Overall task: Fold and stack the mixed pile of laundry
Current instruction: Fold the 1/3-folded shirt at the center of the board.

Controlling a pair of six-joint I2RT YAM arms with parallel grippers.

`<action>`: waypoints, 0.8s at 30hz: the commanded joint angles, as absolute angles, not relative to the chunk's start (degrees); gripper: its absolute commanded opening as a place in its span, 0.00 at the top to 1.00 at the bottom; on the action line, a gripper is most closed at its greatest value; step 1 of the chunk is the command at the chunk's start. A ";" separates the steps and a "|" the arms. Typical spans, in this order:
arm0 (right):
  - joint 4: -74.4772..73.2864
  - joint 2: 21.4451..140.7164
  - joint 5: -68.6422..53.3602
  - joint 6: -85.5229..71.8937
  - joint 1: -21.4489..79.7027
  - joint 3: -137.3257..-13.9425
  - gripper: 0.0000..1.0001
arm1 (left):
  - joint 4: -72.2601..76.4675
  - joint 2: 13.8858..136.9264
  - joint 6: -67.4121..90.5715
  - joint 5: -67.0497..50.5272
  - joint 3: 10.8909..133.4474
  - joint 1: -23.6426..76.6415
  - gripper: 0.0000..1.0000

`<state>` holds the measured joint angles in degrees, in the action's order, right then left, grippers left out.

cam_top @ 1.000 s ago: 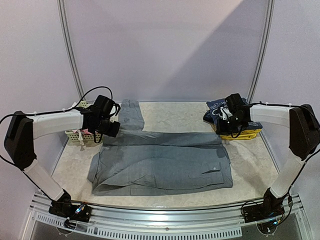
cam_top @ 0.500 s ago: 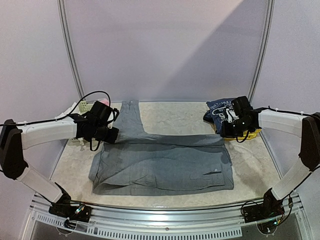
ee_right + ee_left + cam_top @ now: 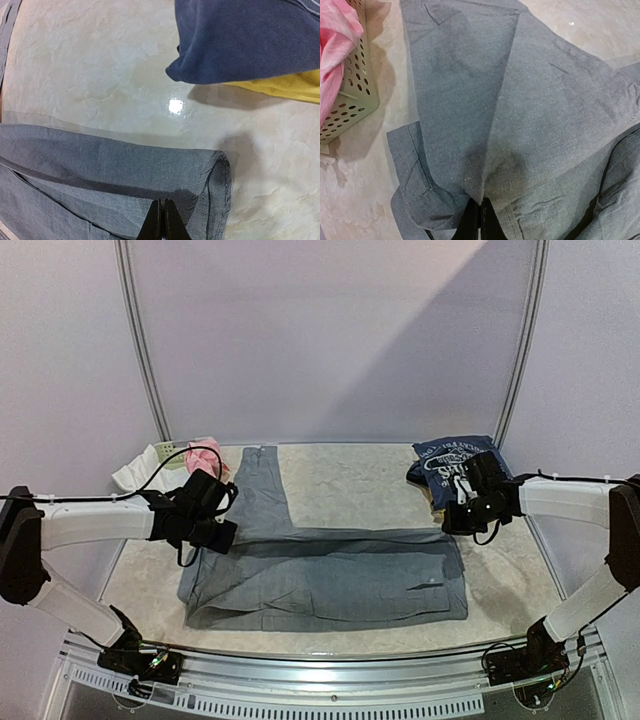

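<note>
From above, the grey shirt lies across the middle of the counter (image 3: 350,475), folded into a long band, with one sleeve running away toward the back wall. The left fingers (image 3: 222,537) sit at the band's left far corner and the right fingers (image 3: 455,524) at its right far corner. Behind the right arm a navy tee (image 3: 452,454) lies folded. It carries white print, too small to read from here. At the back left a pale-green basket (image 3: 165,452) holds a pink piece (image 3: 206,456), with a white piece (image 3: 133,476) just beside it. Bare counter stretches between the shirt sleeve and the tee. In the left wrist view the left fingers (image 3: 472,226) are pressed together, clamped on the grey shirt (image 3: 520,100), and the cloth rises to them in a peaked fold. The basket (image 3: 355,95) and pink piece (image 3: 332,40) stand close to the left, with a strip of counter (image 3: 355,200) between them and the shirt hem. In the right wrist view the right fingers (image 3: 159,222) are likewise closed, pinching the doubled edge of the grey shirt (image 3: 100,160). The navy tee (image 3: 250,40) rests on a yellow cloth (image 3: 287,82) beyond, apart from the shirt, with glossy counter (image 3: 100,65) between. No label or writing shows here.
</note>
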<state>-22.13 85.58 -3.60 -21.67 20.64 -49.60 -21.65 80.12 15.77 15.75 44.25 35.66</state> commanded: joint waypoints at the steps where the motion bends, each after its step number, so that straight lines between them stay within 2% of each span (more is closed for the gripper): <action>1: -19.93 84.29 -1.01 -23.31 20.92 -46.93 0.95 | -19.68 80.53 17.64 17.58 42.45 37.40 0.98; 4: -19.50 84.44 -0.97 -23.80 20.92 -45.94 0.90 | -18.86 80.72 18.63 17.92 41.41 38.38 0.95; 7: -19.97 84.04 -1.45 -23.97 21.05 -46.01 0.74 | -18.79 80.39 19.14 18.71 40.96 39.75 0.86; 12: -21.35 79.86 -4.43 -24.47 22.04 -46.63 0.59 | -22.18 77.17 19.48 21.18 42.42 42.45 0.77; 18: -19.75 75.67 -8.84 -25.31 24.25 -47.84 0.57 | -22.71 71.90 18.49 21.92 43.89 43.77 0.67; 24: -16.46 81.86 -10.01 -25.92 27.17 -49.30 0.57 | -20.40 76.20 17.71 23.95 45.73 43.77 0.66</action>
<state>-19.00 77.67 -8.05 -25.06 25.65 -48.23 -21.93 73.19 18.41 22.22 44.31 43.03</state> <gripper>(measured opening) 0.430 0.338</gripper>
